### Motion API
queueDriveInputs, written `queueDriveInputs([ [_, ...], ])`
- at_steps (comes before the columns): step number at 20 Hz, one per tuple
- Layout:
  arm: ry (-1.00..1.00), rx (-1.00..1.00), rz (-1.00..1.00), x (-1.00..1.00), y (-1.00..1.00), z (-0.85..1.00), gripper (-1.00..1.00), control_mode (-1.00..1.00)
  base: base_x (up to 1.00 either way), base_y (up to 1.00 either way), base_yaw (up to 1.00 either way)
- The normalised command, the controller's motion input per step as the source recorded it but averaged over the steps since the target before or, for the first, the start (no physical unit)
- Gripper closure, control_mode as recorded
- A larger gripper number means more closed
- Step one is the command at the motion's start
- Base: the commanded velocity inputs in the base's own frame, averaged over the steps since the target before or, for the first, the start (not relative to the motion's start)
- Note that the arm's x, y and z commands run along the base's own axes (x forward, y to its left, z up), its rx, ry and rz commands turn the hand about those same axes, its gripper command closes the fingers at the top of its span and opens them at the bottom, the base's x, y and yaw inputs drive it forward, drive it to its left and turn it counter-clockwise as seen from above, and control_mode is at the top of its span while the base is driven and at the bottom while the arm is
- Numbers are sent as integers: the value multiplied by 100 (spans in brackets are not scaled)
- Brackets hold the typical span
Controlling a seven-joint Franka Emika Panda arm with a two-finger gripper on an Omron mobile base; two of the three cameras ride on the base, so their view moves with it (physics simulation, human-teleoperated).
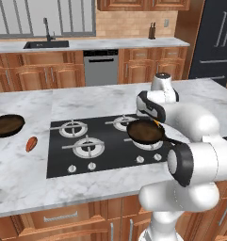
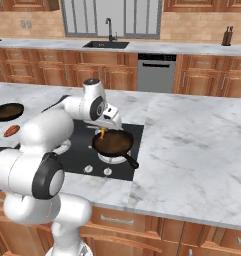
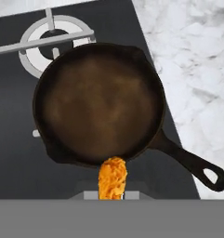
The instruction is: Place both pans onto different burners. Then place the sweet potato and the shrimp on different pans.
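Orange shrimp (image 3: 113, 178) hangs pinched in your closed gripper (image 2: 102, 131) over the near rim of the pan (image 3: 99, 102) sitting on a burner (image 1: 148, 141) of your cooktop (image 1: 58, 157).

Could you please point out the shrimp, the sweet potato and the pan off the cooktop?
Bright orange curved shrimp (image 3: 113, 178): hand view, its middle.
Reddish-orange oval sweet potato (image 1: 31, 144): left base view, its middle.
Dark round pan (image 1: 6, 124): left base view, inside.
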Motion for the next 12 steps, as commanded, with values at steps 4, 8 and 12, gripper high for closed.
queueDriveInputs([
  [4,0,0,0,45,0,-32,100,-100,0,0,0],
  [8,0,0,0,25,0,-41,100,-100,0,0,0],
  [12,0,0,0,20,0,-45,100,-100,0,0,0],
])
